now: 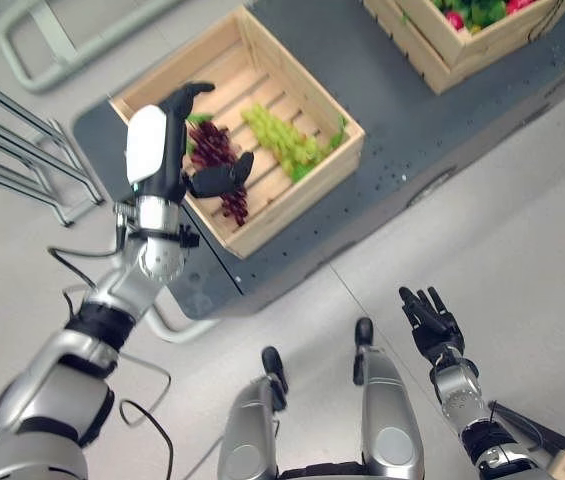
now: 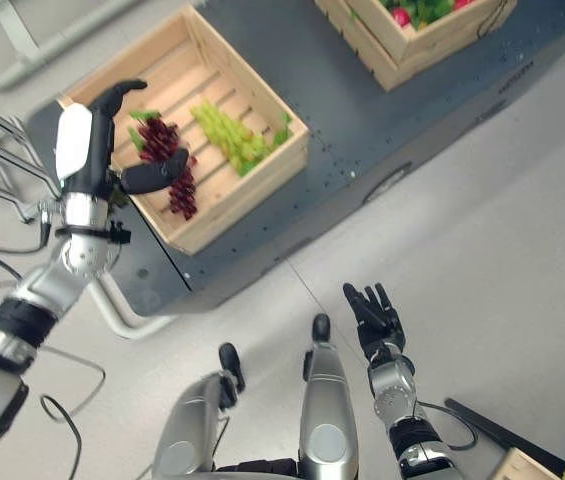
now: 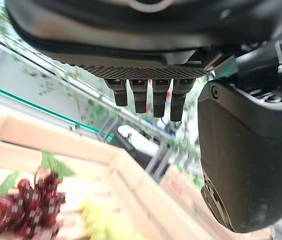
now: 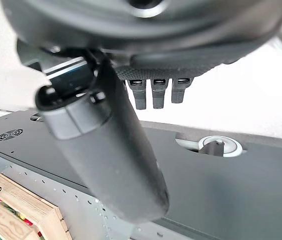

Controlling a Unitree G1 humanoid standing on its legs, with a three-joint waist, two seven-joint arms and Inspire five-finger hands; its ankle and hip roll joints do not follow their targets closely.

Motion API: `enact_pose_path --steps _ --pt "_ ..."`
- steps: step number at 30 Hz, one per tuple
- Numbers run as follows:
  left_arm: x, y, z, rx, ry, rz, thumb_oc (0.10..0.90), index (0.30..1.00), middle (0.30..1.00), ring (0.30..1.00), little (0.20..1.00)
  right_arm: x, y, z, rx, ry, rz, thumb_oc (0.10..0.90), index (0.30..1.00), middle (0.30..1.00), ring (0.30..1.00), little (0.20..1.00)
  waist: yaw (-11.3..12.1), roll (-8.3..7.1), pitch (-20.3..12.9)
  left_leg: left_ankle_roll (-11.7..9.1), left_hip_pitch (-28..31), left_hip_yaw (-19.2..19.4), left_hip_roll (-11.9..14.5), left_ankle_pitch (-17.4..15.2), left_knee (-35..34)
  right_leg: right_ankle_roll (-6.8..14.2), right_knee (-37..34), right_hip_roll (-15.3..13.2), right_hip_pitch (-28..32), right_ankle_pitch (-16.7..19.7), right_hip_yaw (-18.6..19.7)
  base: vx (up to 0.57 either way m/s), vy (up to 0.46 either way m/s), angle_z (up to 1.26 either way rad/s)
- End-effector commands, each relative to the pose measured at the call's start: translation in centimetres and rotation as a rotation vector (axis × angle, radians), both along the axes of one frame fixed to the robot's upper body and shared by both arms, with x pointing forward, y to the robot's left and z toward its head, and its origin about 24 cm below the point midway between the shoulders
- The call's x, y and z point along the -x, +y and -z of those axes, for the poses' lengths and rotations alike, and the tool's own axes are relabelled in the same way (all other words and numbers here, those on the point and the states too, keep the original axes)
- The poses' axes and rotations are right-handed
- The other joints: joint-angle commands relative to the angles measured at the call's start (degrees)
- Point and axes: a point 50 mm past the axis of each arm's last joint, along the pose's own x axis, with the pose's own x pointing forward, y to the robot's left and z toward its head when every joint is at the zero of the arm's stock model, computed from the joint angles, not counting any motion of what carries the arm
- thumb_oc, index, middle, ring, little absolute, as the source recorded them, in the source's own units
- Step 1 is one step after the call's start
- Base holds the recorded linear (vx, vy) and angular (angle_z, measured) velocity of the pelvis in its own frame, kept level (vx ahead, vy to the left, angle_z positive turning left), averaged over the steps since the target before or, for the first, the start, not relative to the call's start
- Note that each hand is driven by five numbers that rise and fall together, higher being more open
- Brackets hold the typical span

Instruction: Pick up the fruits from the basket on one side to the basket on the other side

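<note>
Left eye view: red grapes (image 1: pixel 217 160) seemingly under left hand (image 1: pixel 167 140).

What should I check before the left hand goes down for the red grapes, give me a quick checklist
1. Left hand over the near crate: ok.
2. Left hand open, holding nothing: ok, fingers straight in its wrist view.
3. Red grapes in reach below the hand: ok, they lie in the crate beside the green grapes.
4. Thumb clear of the grapes: cannot tell, it overlaps them from above.
5. Far crate has room: cannot tell, it already holds fruit.
6. Right hand out of the way: ok, open, beside the table.
</note>
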Motion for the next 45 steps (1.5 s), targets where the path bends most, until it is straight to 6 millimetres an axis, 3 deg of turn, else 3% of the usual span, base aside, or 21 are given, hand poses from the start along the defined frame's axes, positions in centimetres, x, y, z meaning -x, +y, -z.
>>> enact_pose_path --steps 1,8,13,15,21,25,34,35,36,39,42,44,45 --pt "0.8 2.1 -7.3 0.048 -0.284 -0.089 0.800 0.900 0.900 0.900 0.900 1.0 -0.9 -0.6 -0.001 -0.090 0.020 0.800 0.900 0.900 0.900 0.900 -0.26 -1.04 -0.22 3.48 -6.88 -0.01 0.98 -3.44 7.80 -3.22 2.81 1.67 -0.12 -2.97 -0.47 0.00 0.000 0.00" --pt "0.9 2.0 -11.1 -0.081 -0.428 -0.229 0.800 0.900 0.900 0.900 0.900 0.5 -0.9 -1.5 0.010 -0.117 0.009 0.800 0.900 0.900 0.900 0.900 -0.73 -1.23 -0.22 3.91 -16.92 -1.04 1.39 -4.95 14.24 -3.28 9.06 2.26 -10.31 -3.73 1.03 -0.01 0.000 -0.01" --pt "1.0 1.8 -12.7 -0.176 -0.494 -0.310 0.800 0.900 0.900 0.900 0.900 0.2 -1.5 -1.8 0.014 -0.113 0.033 0.800 0.900 0.900 0.900 0.900 -0.84 -1.30 -0.22 3.86 -19.17 -1.36 1.42 -5.15 15.67 -3.28 10.55 2.36 -12.60 -3.80 1.10 0.00 0.006 0.06" --pt "0.8 1.3 -14.0 -0.315 -0.500 -0.380 0.800 0.900 0.900 0.900 0.900 0.0 -2.1 -2.0 0.026 -0.104 0.050 0.800 0.900 0.900 0.900 0.900 -1.05 -1.37 -0.22 3.89 -20.30 -1.36 1.32 -5.22 16.06 -3.24 11.17 2.46 -14.00 -3.74 1.14 0.00 0.000 0.00" --pt "0.4 0.5 -15.7 -0.488 -0.488 -0.471 0.800 0.900 0.900 0.900 0.900 0.0 -3.2 -2.0 0.032 -0.094 0.081 0.800 0.900 0.900 0.900 0.900 -1.68 -1.66 -0.22 3.84 -21.16 -0.95 1.48 -5.24 15.90 -2.85 10.49 2.59 -14.97 -3.19 1.09 0.02 0.003 0.01" --pt "0.7 0.5 -16.2 -0.403 -0.543 -0.458 0.800 0.900 0.900 0.900 0.900 0.4 -3.3 -1.5 0.014 -0.081 0.099 0.800 0.900 0.900 0.900 0.900 -1.74 -1.84 -0.22 3.80 -20.65 -0.62 1.35 -5.10 15.13 -2.57 9.56 2.66 -14.64 -2.70 1.13 0.04 -0.003 0.00" --pt "1.8 1.9 -11.8 0.291 -0.664 -0.237 0.800 0.900 0.900 0.900 0.900 2.0 -1.4 0.7 -0.012 -0.020 0.051 0.800 0.900 0.900 0.900 0.900 -0.84 -1.72 -0.22 3.19 -8.31 -0.05 0.06 -4.15 8.47 -2.23 5.38 2.38 -3.53 -3.19 1.56 0.07 0.035 0.01" --pt "2.0 2.1 -10.2 0.474 -0.658 -0.166 0.800 0.900 0.900 0.900 0.900 2.2 -0.3 1.1 -0.019 -0.013 0.031 0.800 0.900 0.900 0.900 0.900 -0.37 -1.78 -0.22 3.08 -3.58 -0.29 -0.67 -3.49 5.78 -2.19 2.76 1.96 1.18 -2.87 1.39 0.12 0.102 0.05" --pt "2.2 2.1 -9.1 0.542 -0.648 -0.142 0.800 0.900 0.900 0.900 0.900 2.3 0.4 1.2 -0.021 -0.010 0.017 0.800 0.900 0.900 0.900 0.900 -0.15 -1.88 -0.22 3.03 0.00 -0.34 -1.22 -2.88 3.58 -2.14 0.67 1.47 4.75 -2.50 1.01 0.13 0.111 0.05" --pt "2.3 1.8 -7.8 0.580 -0.637 -0.126 0.800 0.900 0.900 0.900 0.900 2.6 1.3 1.5 -0.031 0.002 0.008 0.800 0.900 0.900 0.900 0.900 0.22 -1.74 -2.23 3.04 4.02 -0.01 -2.07 -1.93 0.03 -1.80 -2.96 0.35 8.79 -1.68 0.35 0.12 0.108 0.08" --pt "2.5 1.5 -5.4 0.543 -0.514 -0.111 0.800 0.900 0.900 0.900 0.900 3.8 2.1 2.6 -0.041 0.052 0.027 0.800 0.900 0.900 0.900 0.900 1.13 -0.52 -7.36 3.76 13.06 -0.34 -4.47 -0.26 -8.66 -0.60 -11.26 -1.78 18.10 0.71 -0.52 0.21 0.179 0.11" --pt "2.5 1.2 -4.3 0.513 -0.433 -0.084 0.800 0.900 0.900 0.900 0.900 4.8 2.0 3.4 -0.059 0.086 0.054 0.800 0.900 0.900 0.900 0.900 1.27 0.34 -9.19 4.59 16.81 -1.90 -5.50 0.18 -12.03 -0.87 -9.13 -2.46 20.04 1.83 0.60 0.16 0.111 0.08" --pt "2.6 1.0 -3.7 0.484 -0.392 -0.070 0.800 0.900 0.900 0.900 0.900 5.4 2.0 3.7 -0.069 0.101 0.067 0.800 0.900 0.900 0.900 0.900 0.96 0.66 -9.93 5.21 18.85 -1.95 -5.81 0.01 -13.81 -0.52 -4.13 -2.93 18.51 5.62 2.13 0.16 0.064 0.13"
